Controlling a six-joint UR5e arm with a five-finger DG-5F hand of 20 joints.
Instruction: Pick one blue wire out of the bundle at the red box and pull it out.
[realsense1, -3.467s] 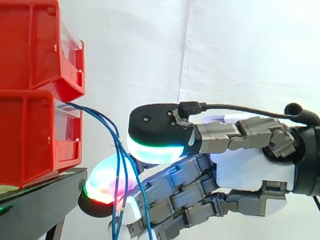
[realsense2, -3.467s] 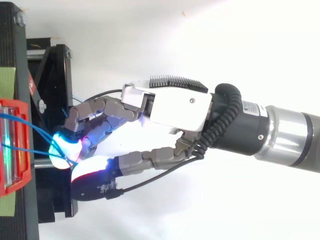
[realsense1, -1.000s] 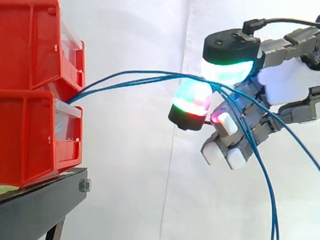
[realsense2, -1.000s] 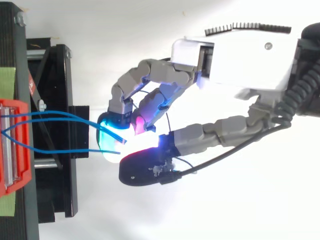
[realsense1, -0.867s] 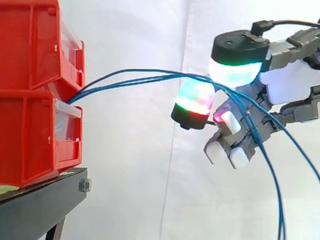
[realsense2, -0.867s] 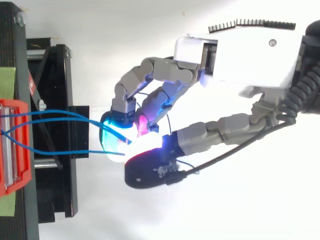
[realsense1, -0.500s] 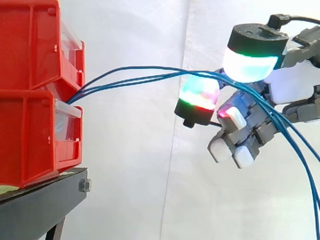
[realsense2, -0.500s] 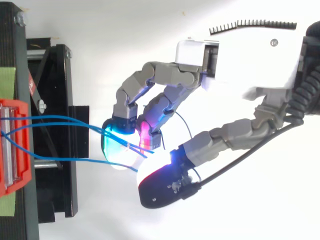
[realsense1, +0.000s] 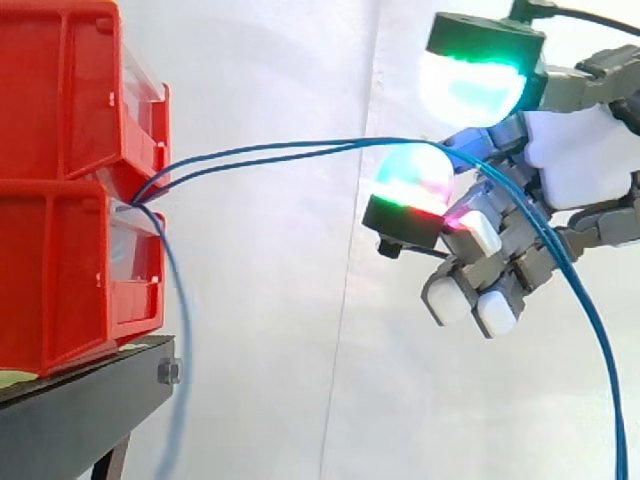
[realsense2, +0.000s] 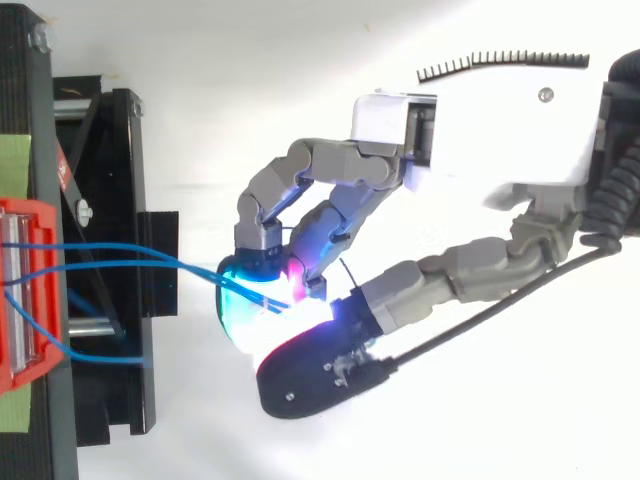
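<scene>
Two blue wires (realsense1: 280, 155) run taut from the gap between the stacked red bins (realsense1: 60, 270) across to my hand (realsense1: 580, 150) at the upper right. They pass over a curled, glowing finger pad (realsense1: 410, 190), below the raised thumb pad (realsense1: 470, 85), then drop away at the right edge. A third blue wire (realsense1: 178, 330) hangs loose from the bins, down past the stand. From above, the taut wires (realsense2: 130, 258) reach my hand (realsense2: 480, 130) where thumb and fingers curl together. The loose wire (realsense2: 90, 357) loops near the red box (realsense2: 40, 215).
The bins rest on a black stand (realsense1: 80, 410) at the lower left, seen from above as a black frame (realsense2: 110, 150). A white curtain (realsense1: 280, 380) hangs behind. Open space lies between the bins and my hand.
One blue wire has slipped out of my hand and now hangs beside the bins. The thumb pad has risen above the finger pad. Two wires remain stretched to the hand.
</scene>
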